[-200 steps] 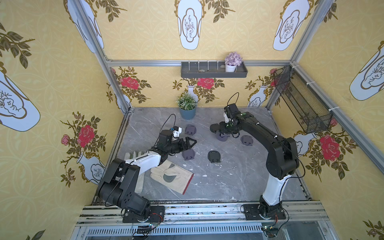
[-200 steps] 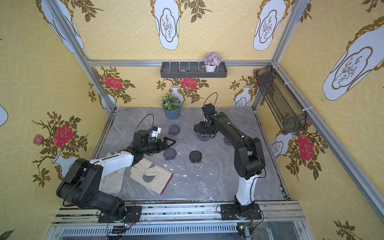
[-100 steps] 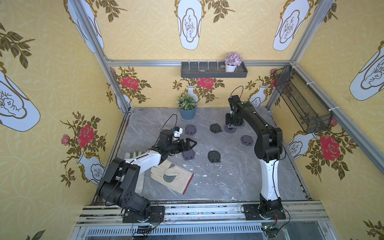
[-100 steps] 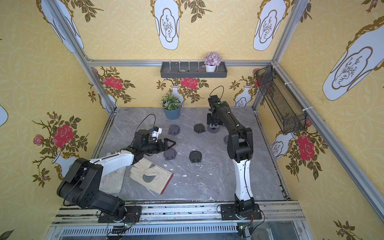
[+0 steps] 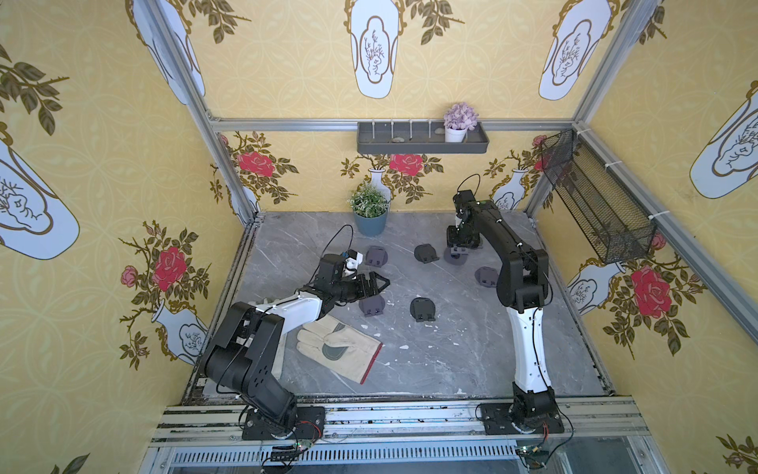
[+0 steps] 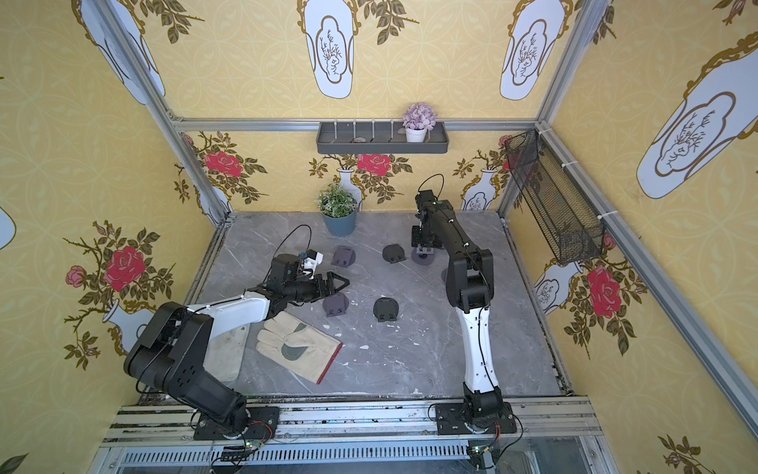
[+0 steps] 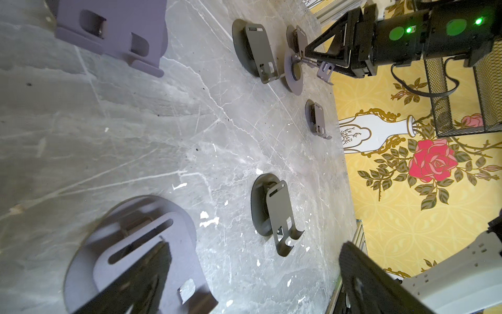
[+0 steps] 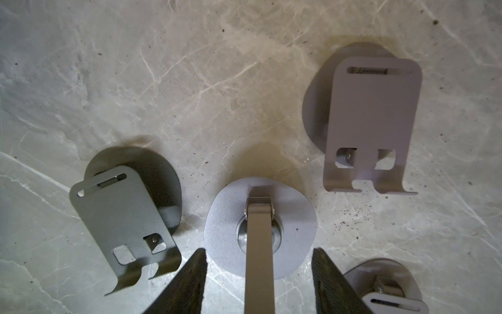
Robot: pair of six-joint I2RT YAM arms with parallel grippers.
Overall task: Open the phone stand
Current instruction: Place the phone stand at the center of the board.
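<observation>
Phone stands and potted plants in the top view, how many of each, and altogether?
Dark grey metal phone stands: 7
Small potted plants, one green, one purple: 2
Total: 9

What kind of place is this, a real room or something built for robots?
Probably a robot test cell dressed as a room: wallpaper panels sit in an aluminium frame, the left arm and right arm are mounted on a rail at the front, and the marble-look tabletop carries several phone stands.
</observation>
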